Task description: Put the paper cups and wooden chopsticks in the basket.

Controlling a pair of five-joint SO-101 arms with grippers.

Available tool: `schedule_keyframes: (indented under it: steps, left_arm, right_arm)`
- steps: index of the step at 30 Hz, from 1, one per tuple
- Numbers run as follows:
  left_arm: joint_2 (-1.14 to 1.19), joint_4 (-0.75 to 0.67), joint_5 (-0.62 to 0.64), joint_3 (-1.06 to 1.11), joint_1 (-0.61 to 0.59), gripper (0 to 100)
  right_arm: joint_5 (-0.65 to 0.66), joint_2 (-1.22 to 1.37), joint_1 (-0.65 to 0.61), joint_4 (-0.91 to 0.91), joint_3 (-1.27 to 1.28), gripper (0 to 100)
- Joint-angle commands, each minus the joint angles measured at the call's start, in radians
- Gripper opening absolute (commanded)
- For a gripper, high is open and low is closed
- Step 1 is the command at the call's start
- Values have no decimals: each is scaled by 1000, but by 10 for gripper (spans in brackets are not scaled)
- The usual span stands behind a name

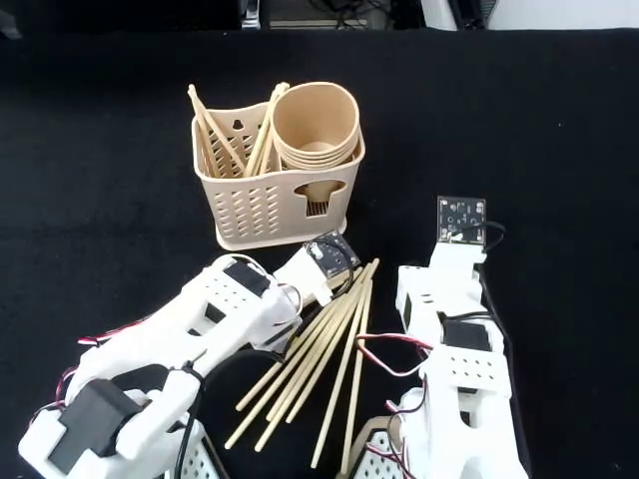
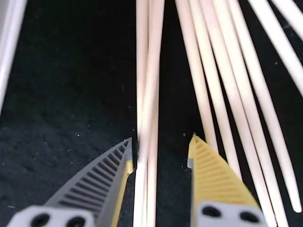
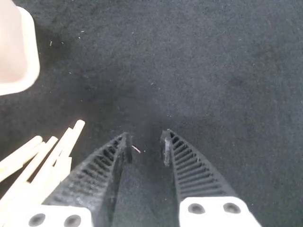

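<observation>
Black table point(image 1: 120, 150), one basket point(image 1: 262, 210); left tool point(image 2: 161, 139) apart around two chopsticks point(image 2: 147, 94), right tool point(image 3: 144, 137) apart.

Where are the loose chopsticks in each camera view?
High view: loose chopsticks fanned between the arms, near the basket.
Left wrist view: two inside the open left gripper, more beside.
Right wrist view: tips beside the right gripper.
Landmark in high and right wrist views: basket.

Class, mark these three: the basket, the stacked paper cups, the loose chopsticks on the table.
basket point(image 1: 255, 210), high view, on its perforated front wall.
paper cups point(image 1: 315, 122), high view, inside the top cup.
loose chopsticks point(image 1: 310, 355), high view, mid-length of the bundle.
</observation>
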Motion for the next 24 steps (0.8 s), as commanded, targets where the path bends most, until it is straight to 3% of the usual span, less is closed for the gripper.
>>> schedule_keyframes:
  steps: [1,4,9,14,24]
  left_arm:
    - [9,0,0,-27,5,202]
    - [37,0,0,-31,8,187]
    - [77,-2,-2,-33,28,28]
    - [80,-2,-2,-31,87,30]
    - [43,60,-2,-54,82,30]
  right_arm:
    - [-6,-12,-11,-23,-8,124]
    - [-6,-12,-11,-23,-8,124]
    - [-6,-12,-11,-23,-7,124]
    - [-6,-12,-11,-23,-7,124]
    - [-5,-12,-11,-23,-7,124]
